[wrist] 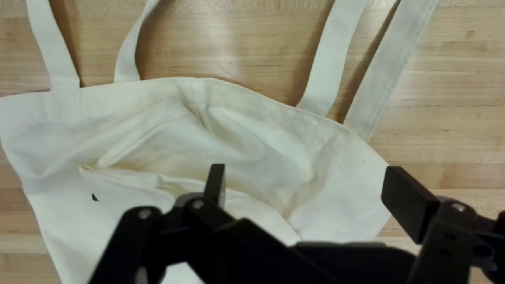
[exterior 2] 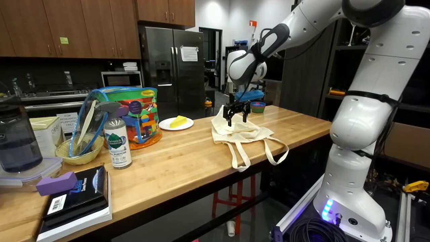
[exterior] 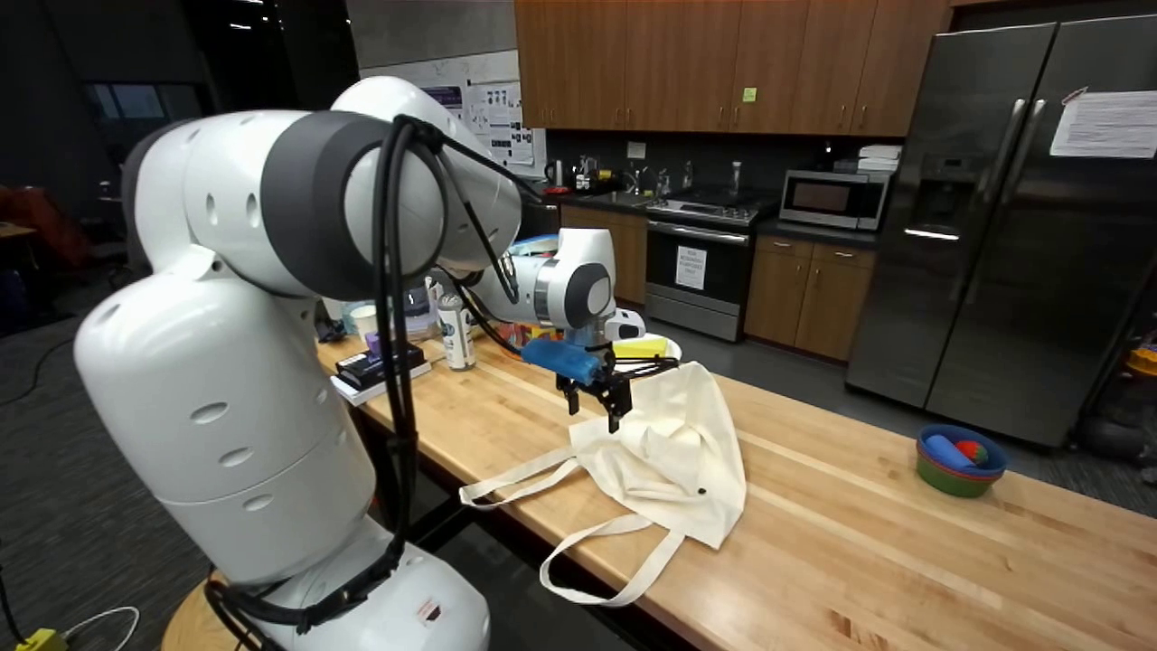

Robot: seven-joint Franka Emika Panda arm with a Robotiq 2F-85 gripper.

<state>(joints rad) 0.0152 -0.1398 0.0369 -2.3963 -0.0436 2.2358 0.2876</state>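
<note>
A cream cloth tote bag (exterior: 714, 461) lies crumpled on the wooden table, and it also shows in an exterior view (exterior 2: 223, 131) and in the wrist view (wrist: 252, 134). Its straps (exterior 2: 241, 154) hang over the table's front edge in both exterior views. A small dark spot marks the cloth. My black gripper (exterior: 594, 414) is above the bag, pointing down, with its fingers wide apart and nothing between them. It also shows in an exterior view (exterior 2: 237, 121) and in the wrist view (wrist: 305, 173), where one finger overlaps the cloth and the other is at the bag's side edge.
Stacked bowls (exterior: 960, 484) with a blue and a red item stand toward one table end. A yellow wedge (exterior 2: 178, 121) lies on a white plate (exterior 2: 164, 125). A spray bottle (exterior 2: 117, 144), a clear bag of toy blocks (exterior 2: 149, 121) and books (exterior 2: 80, 201) with a purple block (exterior 2: 57, 183) stand toward the other end.
</note>
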